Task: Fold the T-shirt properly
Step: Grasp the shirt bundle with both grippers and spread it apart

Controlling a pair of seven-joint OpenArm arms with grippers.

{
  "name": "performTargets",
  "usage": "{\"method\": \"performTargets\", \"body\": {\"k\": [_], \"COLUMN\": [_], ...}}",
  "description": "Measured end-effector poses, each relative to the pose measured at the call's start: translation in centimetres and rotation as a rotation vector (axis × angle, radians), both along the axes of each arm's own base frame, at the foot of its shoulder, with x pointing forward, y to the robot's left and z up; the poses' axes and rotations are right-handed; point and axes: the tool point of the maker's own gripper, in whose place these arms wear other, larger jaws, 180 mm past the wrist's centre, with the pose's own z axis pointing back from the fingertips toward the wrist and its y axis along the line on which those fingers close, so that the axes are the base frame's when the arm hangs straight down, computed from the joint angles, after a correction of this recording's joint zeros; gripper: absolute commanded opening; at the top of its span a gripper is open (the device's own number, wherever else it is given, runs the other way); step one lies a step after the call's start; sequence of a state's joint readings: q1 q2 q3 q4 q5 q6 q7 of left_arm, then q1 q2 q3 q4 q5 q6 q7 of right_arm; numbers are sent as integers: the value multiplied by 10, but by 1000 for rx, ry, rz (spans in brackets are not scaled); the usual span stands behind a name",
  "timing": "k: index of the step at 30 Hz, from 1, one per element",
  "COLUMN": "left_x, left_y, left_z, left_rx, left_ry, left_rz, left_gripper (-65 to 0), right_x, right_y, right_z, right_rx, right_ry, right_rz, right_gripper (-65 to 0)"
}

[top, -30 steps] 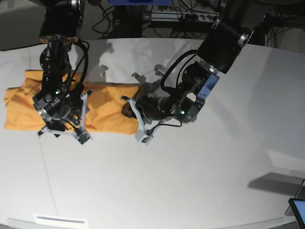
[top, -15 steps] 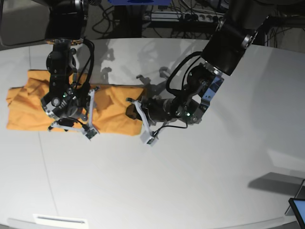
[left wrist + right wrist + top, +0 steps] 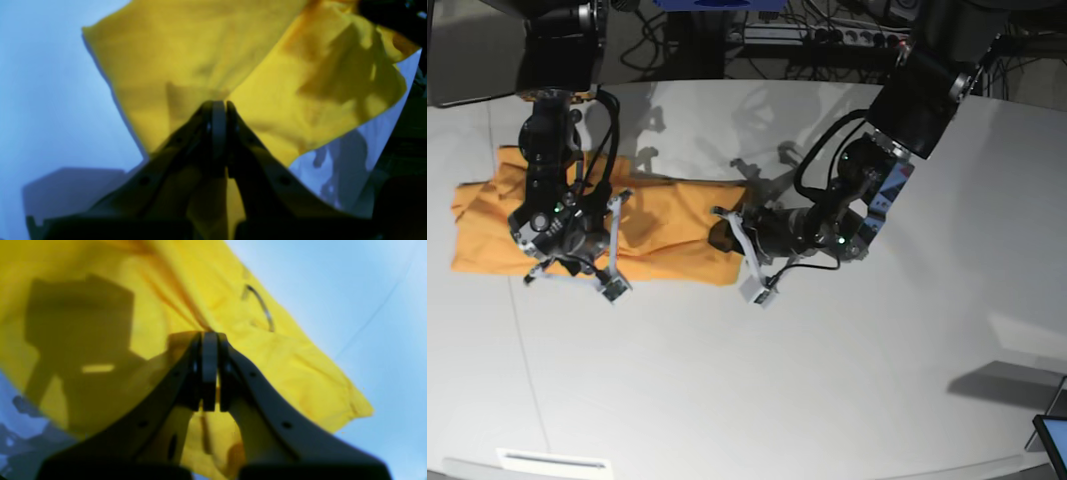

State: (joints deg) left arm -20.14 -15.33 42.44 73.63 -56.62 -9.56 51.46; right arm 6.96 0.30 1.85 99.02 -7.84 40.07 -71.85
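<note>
We saw the shirt [image 3: 667, 225] lying as a long folded band on the white table [image 3: 827, 380], stretched between the two arms on the far left part of the surface. In the base view the right gripper [image 3: 577, 262] stood over the band's left half, pointing down at its near edge, while the left gripper [image 3: 727, 238] reached in from the other side, slanting down, at the band's right end.

From the right wrist camera we found the jaws of the right gripper [image 3: 209, 340] pressed together with yellow cloth [image 3: 293, 363] bunched at their tips, so we took them as clamped on the shirt. A small dark loop [image 3: 262, 306] showed on the cloth just beyond the tips, near the edge that met the table.

From the left wrist camera the left gripper [image 3: 218, 106] looked the same: jaws closed tight, a fold of the shirt [image 3: 186, 66] gathered at the tips and rising away from them. The cloth there hung in two layers, and its lower edge lay clear of the table in that view.
</note>
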Motion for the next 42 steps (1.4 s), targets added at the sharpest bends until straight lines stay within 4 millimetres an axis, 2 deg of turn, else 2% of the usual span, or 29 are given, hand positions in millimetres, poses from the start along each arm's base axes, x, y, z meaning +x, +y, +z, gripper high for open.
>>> {"method": "performTargets", "body": {"k": [3, 11, 15, 19, 21, 23, 27, 32, 36, 39, 42], "left_x": [0, -2, -1, 1, 2, 3, 4, 6, 8, 12, 16], "left_y": [7, 10, 18, 30, 36, 39, 48, 53, 71, 88, 114], "left_z": [-2, -3, -3, -3, -4, -4, -4, -3, -3, -2, -1], "left_rx": [-8, -3, 4, 18, 25, 31, 46, 56, 84, 105, 116], "left_ry": [-2, -4, -6, -10, -10, -11, -14, -21, -29, -35, -35], "left_rz": [18, 16, 19, 28, 34, 37, 42, 44, 58, 82, 147], "left_gripper": [-650, -650, -650, -650, -650, -650, -650, -650, -650, -650, -650], "right_x": [2, 11, 8, 10, 14, 15, 20, 24, 10, 9, 3], "right_y": [-1, 3, 7, 3, -4, -18, -33, -32, -30, -30, -37], "right_z": [2, 6, -10, -13, -9, -3, 14, 42, 44, 50, 45], "right_rx": [0, 25, 43, 52, 35, -3, -48, -59, -66, -69, -98], "right_ry": [-8, -53, -14, -34, -52, -67, -119, -210, -215, -233, -187], "right_rz": [2, 17, 24, 46, 47, 44, 34, 45, 53, 57, 32], "right_gripper": [-649, -647, -641, -535, -473, -445, -445, -445, -445, -443, -431]}}
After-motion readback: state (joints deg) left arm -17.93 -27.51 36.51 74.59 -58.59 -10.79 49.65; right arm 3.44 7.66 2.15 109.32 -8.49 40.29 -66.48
